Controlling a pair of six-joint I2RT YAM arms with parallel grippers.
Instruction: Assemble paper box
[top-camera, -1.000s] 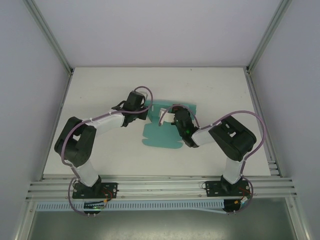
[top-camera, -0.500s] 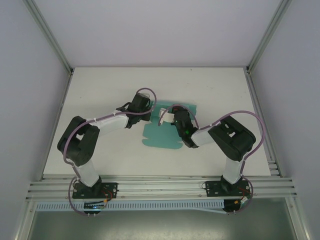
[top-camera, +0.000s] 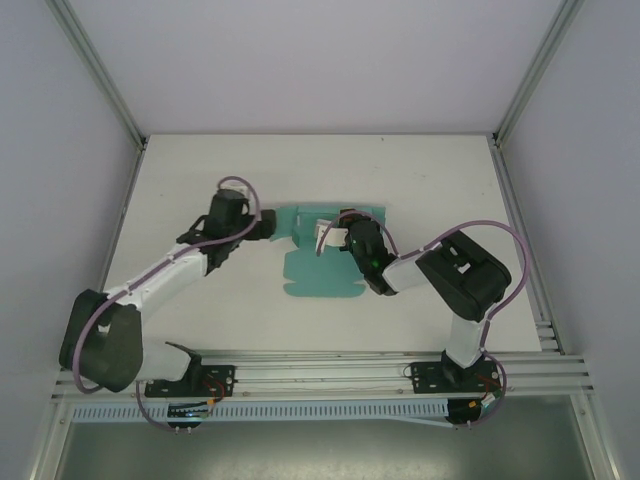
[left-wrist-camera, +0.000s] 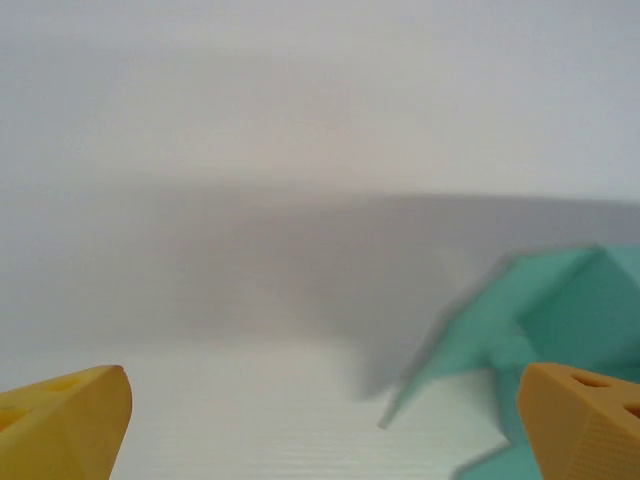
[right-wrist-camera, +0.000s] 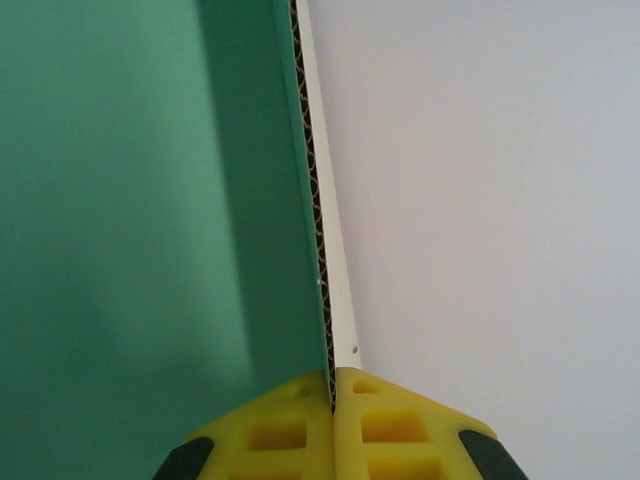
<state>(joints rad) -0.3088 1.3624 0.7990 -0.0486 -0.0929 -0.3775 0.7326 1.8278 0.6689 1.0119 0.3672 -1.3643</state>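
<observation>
Our right pincer (right-wrist-camera: 332, 378) is squeezed shut on the paper box (top-camera: 318, 278). It holds 1 flap (right-wrist-camera: 312, 200) by its thin edge, and the flap stands straight up between the yellow fingers (right-wrist-camera: 270, 435). Our left pincer (left-wrist-camera: 322, 400) is wide open, with nothing between its 2 fingers. It hangs just beside the left edge of the green card.

We see the paper box in the middle of the white table (top-camera: 430, 180), between our 2 arms. Part of it lies flat, like a cut-out sheet. Near our left pincer a second side stands up too, though that picture is blurry.

We think the job is only just begun. More than 1 side is up, and we are holding one of them. The rest lies flat and needs folding up. The tabs need tucking in so the walls stay put. No closed box shape is there yet. We guess most of the work is left to do.
</observation>
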